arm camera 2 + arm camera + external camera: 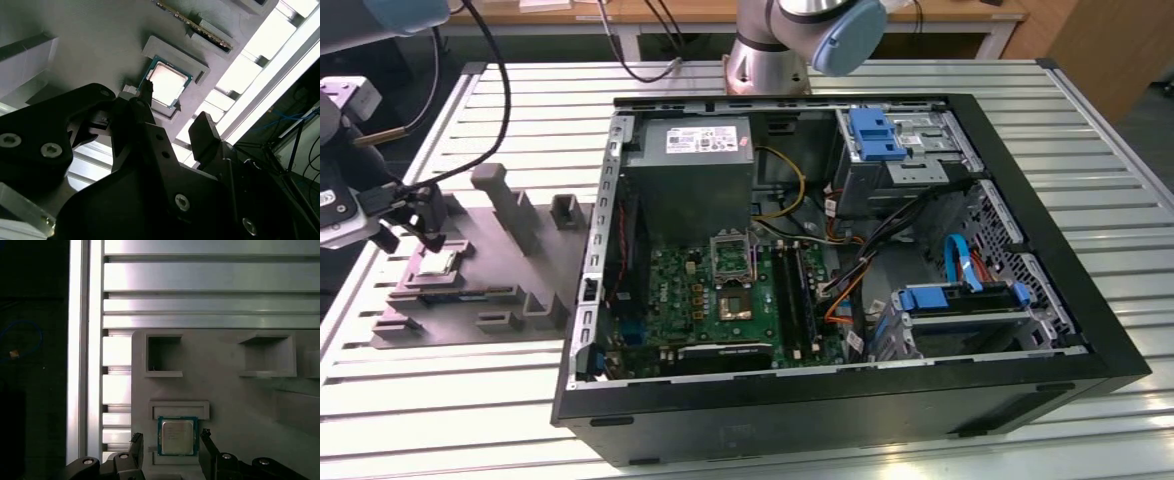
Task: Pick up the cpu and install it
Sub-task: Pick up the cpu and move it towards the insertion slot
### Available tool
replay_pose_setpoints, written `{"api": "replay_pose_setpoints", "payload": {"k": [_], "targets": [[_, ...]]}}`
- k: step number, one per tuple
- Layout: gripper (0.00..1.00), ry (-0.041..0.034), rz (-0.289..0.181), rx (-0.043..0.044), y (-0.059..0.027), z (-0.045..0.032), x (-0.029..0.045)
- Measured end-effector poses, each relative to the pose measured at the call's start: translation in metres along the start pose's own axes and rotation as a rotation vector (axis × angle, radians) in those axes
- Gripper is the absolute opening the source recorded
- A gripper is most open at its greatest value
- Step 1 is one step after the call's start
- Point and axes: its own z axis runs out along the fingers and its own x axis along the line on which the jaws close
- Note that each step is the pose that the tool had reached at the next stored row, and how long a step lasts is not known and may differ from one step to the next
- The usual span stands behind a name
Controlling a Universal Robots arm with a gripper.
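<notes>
Exterior view high; both wrist views near cpu.

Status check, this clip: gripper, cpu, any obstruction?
Open gripper, fingers flanking cpu. It sits flat in grey tray recess, unlifted. Nothing between fingers and cpu.

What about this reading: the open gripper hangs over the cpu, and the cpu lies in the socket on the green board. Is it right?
Not quite. The cpu lies in a recess of the grey tray, not in the socket; the first wrist view shows this. The rest holds: the open gripper hangs over it.
</notes>
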Motion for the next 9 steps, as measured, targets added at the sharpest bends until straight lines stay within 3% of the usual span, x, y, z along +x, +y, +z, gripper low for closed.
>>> {"api": "replay_pose_setpoints", "payload": {"k": [9], "targets": [[0.56, -0.0015, 0.0, 0.0, -0.0001, 0.0027, -0.0024]]}}
